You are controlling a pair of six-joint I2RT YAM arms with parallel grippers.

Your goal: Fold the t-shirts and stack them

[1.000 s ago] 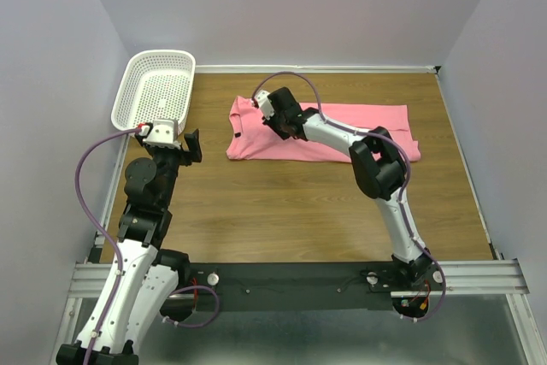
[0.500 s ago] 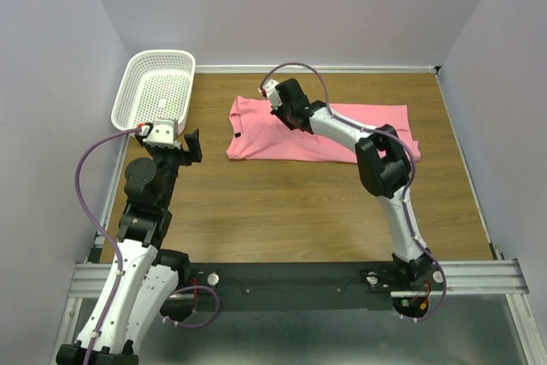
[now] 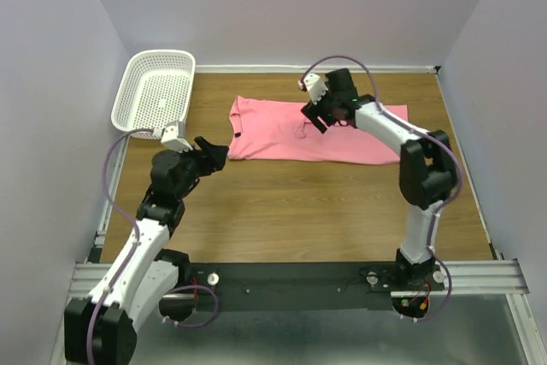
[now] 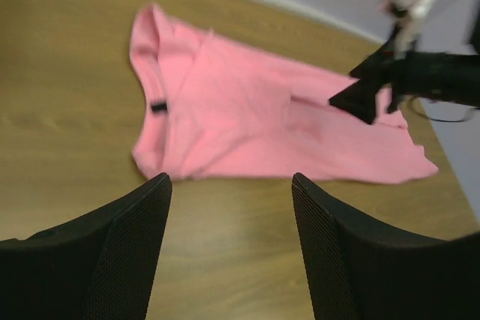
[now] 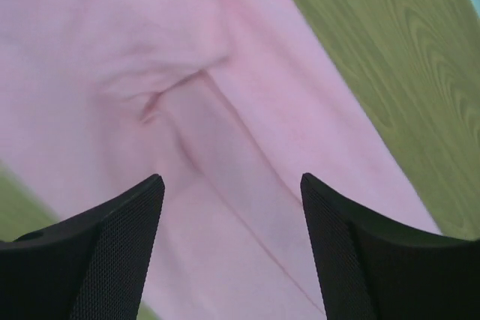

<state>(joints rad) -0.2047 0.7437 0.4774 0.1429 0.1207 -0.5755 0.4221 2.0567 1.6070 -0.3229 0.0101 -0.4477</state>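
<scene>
A plain salmon-pink cloth t-shirt with short sleeves [image 3: 273,130] lies flat on the brown wooden table [image 3: 282,203]. It is on the far part of the table and runs from the middle out to the right. Its round neck end is at the left. In the left wrist view the shirt [image 4: 247,118] has a small dark tag [image 4: 157,106] at the neck. There is a soft wrinkle near the middle of the cloth.

The right gripper [image 3: 314,117] hangs over the middle of the shirt, close to that wrinkle. In the right wrist view its two black fingers [image 5: 112,252] stand wide apart, with only the pink shirt [image 5: 225,110] showing between them. The right gripper [image 5: 230,179] holds nothing. It does not touch the cloth.

The left gripper [image 3: 214,153] is well above the table, just beside the near left corner of the shirt and pointing at it. In its own view the left gripper [image 4: 231,181] has its jaws wide open too, and it holds nothing.

A white plastic mesh basket [image 3: 158,96] sits at the far left corner of the table, apart from the shirt.
</scene>
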